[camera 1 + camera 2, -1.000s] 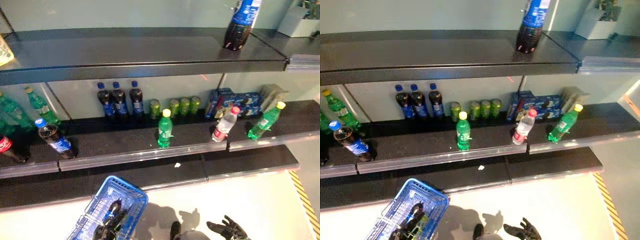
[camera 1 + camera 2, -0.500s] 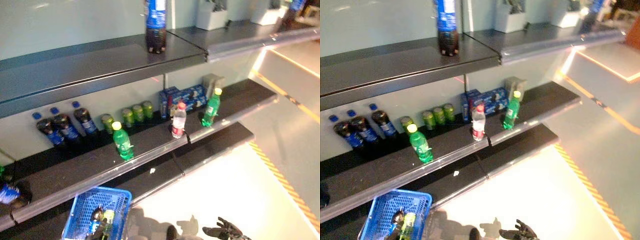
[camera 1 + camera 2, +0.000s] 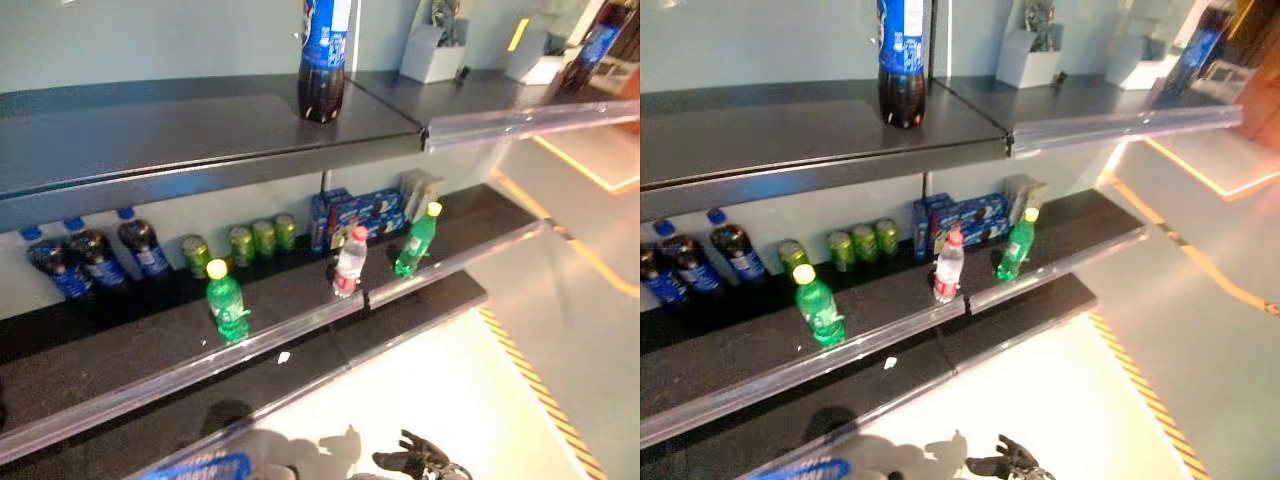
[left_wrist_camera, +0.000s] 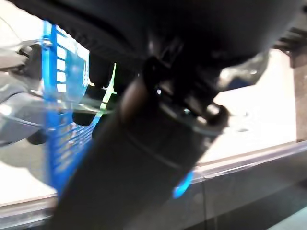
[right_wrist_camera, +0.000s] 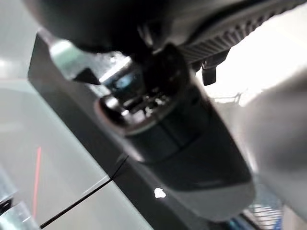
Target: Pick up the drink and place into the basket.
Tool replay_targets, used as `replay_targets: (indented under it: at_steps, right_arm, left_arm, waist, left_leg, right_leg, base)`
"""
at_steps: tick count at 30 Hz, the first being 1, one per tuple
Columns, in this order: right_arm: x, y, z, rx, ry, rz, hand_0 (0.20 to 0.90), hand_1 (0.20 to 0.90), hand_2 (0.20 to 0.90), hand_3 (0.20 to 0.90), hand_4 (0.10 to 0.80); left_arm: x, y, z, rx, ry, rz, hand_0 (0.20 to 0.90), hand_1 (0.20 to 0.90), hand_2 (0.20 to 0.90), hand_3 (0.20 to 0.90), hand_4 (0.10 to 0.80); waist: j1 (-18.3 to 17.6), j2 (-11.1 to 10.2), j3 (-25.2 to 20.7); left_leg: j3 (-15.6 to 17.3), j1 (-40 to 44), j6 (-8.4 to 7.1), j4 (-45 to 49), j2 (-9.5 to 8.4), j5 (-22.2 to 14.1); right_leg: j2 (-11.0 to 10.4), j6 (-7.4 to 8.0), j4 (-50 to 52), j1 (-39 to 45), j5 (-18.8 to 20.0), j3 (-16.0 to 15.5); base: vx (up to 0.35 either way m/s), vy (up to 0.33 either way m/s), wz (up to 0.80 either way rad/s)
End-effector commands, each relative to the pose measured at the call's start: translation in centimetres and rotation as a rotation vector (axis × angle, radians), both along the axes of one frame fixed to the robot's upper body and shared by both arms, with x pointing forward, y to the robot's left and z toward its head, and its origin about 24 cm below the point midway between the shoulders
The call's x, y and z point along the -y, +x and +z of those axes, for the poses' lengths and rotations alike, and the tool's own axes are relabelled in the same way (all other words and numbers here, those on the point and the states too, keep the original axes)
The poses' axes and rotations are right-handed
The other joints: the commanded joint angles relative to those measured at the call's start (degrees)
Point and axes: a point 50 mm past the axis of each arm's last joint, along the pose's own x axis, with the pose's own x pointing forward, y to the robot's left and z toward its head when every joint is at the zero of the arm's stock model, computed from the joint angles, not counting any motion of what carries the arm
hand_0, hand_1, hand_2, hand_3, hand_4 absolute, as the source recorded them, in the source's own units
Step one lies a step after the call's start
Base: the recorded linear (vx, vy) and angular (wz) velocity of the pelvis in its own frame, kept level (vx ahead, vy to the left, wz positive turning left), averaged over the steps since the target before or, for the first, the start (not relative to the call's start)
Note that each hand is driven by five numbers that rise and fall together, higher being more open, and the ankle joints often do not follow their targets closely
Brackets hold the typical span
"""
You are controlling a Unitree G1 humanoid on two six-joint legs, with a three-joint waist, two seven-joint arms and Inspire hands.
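Blue wire basket point(image 4: 60, 120) is hanging from the left hand point(image 4: 144, 143), which is closed on its handle; a green-labelled drink point(image 4: 108, 91) appears to be lying inside it already. On the middle shelf point(image 3: 300, 330), a green bottle point(image 3: 227, 303) is standing near the rail. Right hand point(image 3: 418, 462) is hanging low, fingers relaxed and holding nothing.

A shop aisle: dark shelves point(image 3: 200, 130) with clear plastic front rails point(image 3: 440, 265) carry rows of cola bottles point(image 3: 90, 262), green cans point(image 3: 240, 243), green soda bottles point(image 3: 227, 303) and blue boxes point(image 3: 355, 212), and a blue basket point(image 4: 60, 124) hangs below.
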Motion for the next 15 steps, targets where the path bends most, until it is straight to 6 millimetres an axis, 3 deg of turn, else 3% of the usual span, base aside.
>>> replay_targets:
  at_steps: [1, 2, 3, 4, 7, 8, 9, 10, 11, 13, 15]
  right_arm:
    - [1.1, 3.2, 1.6, 0.155, -0.043, -0.010, 0.900, 0.900, 0.900, 0.900, 0.800]
    - [1.2, 3.2, 1.6, 0.157, -0.045, -0.014, 0.900, 0.900, 0.900, 0.900, 0.800]
    - [1.3, 3.3, 1.6, 0.163, -0.051, -0.030, 0.900, 0.900, 0.900, 0.900, 0.800]
    - [1.4, 3.4, 1.6, 0.165, -0.053, -0.040, 0.900, 0.900, 0.900, 0.900, 0.800]
    - [1.0, 3.8, 1.7, 0.166, -0.050, -0.017, 0.900, 0.900, 0.900, 0.900, 0.800]
    - [0.9, 3.9, 1.7, 0.165, -0.047, 0.003, 0.900, 0.900, 0.900, 0.900, 0.800]
    - [0.7, 4.0, 1.8, 0.163, -0.037, 0.013, 0.900, 0.900, 0.900, 0.900, 0.800]
    - [0.3, 4.0, 1.9, 0.152, -0.018, 0.035, 0.900, 0.900, 0.900, 0.900, 0.800]
    - [0.2, 3.9, 1.9, 0.141, -0.014, 0.049, 0.900, 0.900, 0.900, 0.900, 0.800]
    - [0.1, 4.5, 2.4, 0.132, -0.012, 0.078, 0.900, 0.900, 0.900, 0.900, 0.800]
    - [0.6, 4.3, 2.4, 0.128, -0.009, 0.018, 0.900, 0.900, 0.900, 0.900, 0.800]
  left_arm:
    - [-5.4, 5.3, 2.3, 0.158, 0.270, -0.144, 0.300, 0.300, 0.300, 0.200, 0.100]
    - [-5.4, 5.5, 2.4, 0.163, 0.269, -0.151, 0.300, 0.300, 0.300, 0.200, 0.100]
    - [-5.5, 6.5, 2.5, 0.178, 0.269, -0.167, 0.300, 0.300, 0.300, 0.200, 0.100]
    - [-5.7, 7.1, 2.7, 0.184, 0.271, -0.169, 0.300, 0.300, 0.300, 0.200, 0.100]
    - [-6.1, 8.2, 3.2, 0.199, 0.282, -0.161, 0.300, 0.300, 0.300, 0.200, 0.100]
    - [-6.2, 8.3, 3.3, 0.202, 0.287, -0.152, 0.300, 0.300, 0.300, 0.200, 0.100]
    - [-6.3, 8.3, 3.4, 0.202, 0.296, -0.151, 0.300, 0.300, 0.300, 0.200, 0.100]
    - [-6.3, 8.1, 3.4, 0.193, 0.308, -0.147, 0.300, 0.300, 0.300, 0.200, 0.100]
    - [-6.3, 7.8, 3.4, 0.182, 0.316, -0.138, 0.300, 0.300, 0.300, 0.200, 0.100]
    - [-6.2, 7.2, 3.4, 0.162, 0.314, -0.113, 0.300, 0.300, 0.300, 0.200, 0.100]
    - [-5.9, 7.0, 3.1, 0.139, 0.296, -0.172, 0.300, 0.300, 0.300, 0.200, 0.100]
  waist:
    - [-1.34, 2.97, -0.30]
    - [-1.66, 3.15, -0.11]
    - [-2.44, 3.70, 0.10]
    - [-3.17, 4.05, 0.48]
    - [-3.82, 4.28, 1.59]
    - [-3.83, 4.20, 1.75]
    - [-3.47, 3.81, 1.65]
    - [-2.62, 3.01, 1.28]
    - [-2.28, 2.77, 1.17]
    - [-1.35, 1.66, 0.92]
    - [-1.06, 1.28, 1.25]
  left_leg:
    - [-2.61, -3.24, -1.73, 2.09, -2.17, 0.07]
    - [-3.11, -2.93, -1.78, 2.24, -1.96, -0.39]
    - [-4.60, -2.10, -2.02, 2.16, -1.03, -1.93]
    - [-6.23, -1.18, -2.33, 2.33, -0.06, -3.54]
    - [-9.06, 0.73, -3.46, 2.97, 3.58, -6.70]
    - [-9.42, 0.95, -3.84, 3.31, 4.52, -7.11]
    - [-9.52, 0.83, -4.74, 3.59, 6.40, -6.96]
    - [-9.19, 0.22, -6.44, 4.44, 9.19, -6.34]
    - [-9.02, 0.33, -7.28, 4.48, 10.81, -5.79]
    - [-7.46, -0.11, -9.19, 3.78, 15.36, -2.81]
    - [-1.74, -2.79, -10.12, 3.87, 18.03, 0.97]
  right_leg:
    - [-4.11, -0.66, -25.06, 7.09, 18.28, -2.13]
    - [-5.11, -0.57, -26.47, 6.92, 18.63, -1.66]
    - [-9.60, 0.23, -30.95, 4.11, 22.15, 1.90]
    - [-12.09, 1.06, -34.71, 2.62, 24.75, 5.23]
    - [-14.53, 3.14, -37.33, 1.76, 26.94, 9.17]
    - [-14.39, 3.45, -36.71, 1.85, 26.52, 9.51]
    - [-13.97, 4.16, -36.83, 3.76, 23.54, 8.18]
    - [-13.76, 4.24, -36.77, 5.78, 21.30, 6.10]
    - [-12.95, 3.89, -36.25, 6.51, 20.05, 4.83]
    - [-10.07, 1.42, -35.40, 7.80, 16.96, 1.89]
    - [-8.73, -0.44, -36.29, 10.09, 16.03, -3.25]
  base:
    - [0.159, -0.304, 0.74]
    - [0.203, -0.399, 0.95]
    - [0.236, -0.461, 0.78]
    - [0.284, -0.576, 0.68]
    - [0.188, -0.488, 0.91]
    - [0.131, -0.520, 0.85]
    - [0.141, -0.646, 0.64]
    - [0.161, -0.695, 0.59]
    - [0.171, -0.734, 0.58]
    - [0.126, -0.638, 0.30]
    - [0.029, -0.488, 0.31]
